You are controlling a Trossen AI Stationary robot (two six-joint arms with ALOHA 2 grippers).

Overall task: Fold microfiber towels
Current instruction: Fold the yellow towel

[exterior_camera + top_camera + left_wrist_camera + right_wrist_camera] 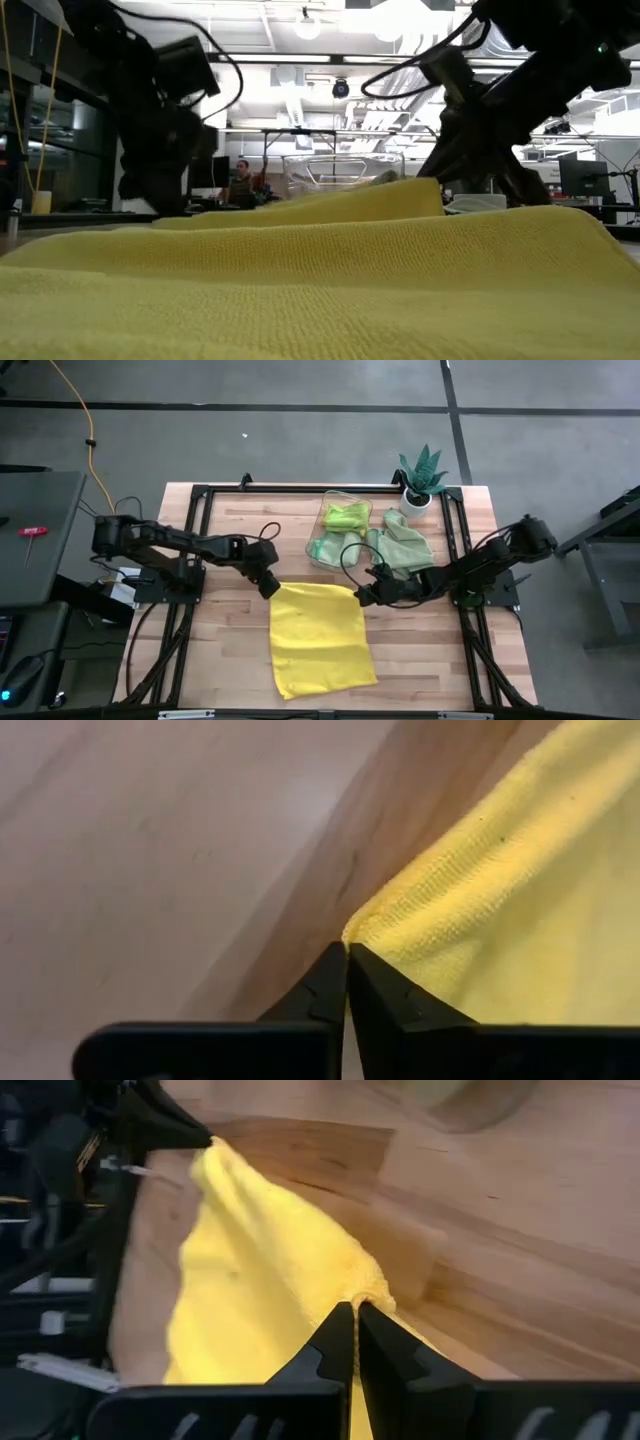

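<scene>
- Lying spread on the wooden table (420, 660), near the middle of its front edge: 1 bright yellow towel (320, 640), roughly square, slightly skewed, with a fine ribbed microfiber weave plain in the left wrist view.
- Rising in soft ridges across the low view, with the 2 far corners lifted off the wood.
- Pinching the far left corner of the yellow towel: left gripper (346, 952), fingers closed tight on the hem, just off the tabletop.
- Pinching the far right corner: right gripper (356, 1308), fingers closed on a small bunched fold of the same cloth.
- Reaching in from opposite side edges of the table, 2 dark arms, with the far hem of the yellow towel stretched between the grippers.
- Sitting toward the back edge of the table: clear bin (340, 530) with lime green towel (346, 516) and a paler green cloth crumpled inside.
- Draped just beside the bin, partly on the wood: mint green towel (400, 545), wrinkled and unfolded, near the right arm.
- Standing at the back right corner: potted plant (420, 475) in a white pot.
- Showing beyond the table in the low view: a seated person (240, 185), small and indistinct.
</scene>
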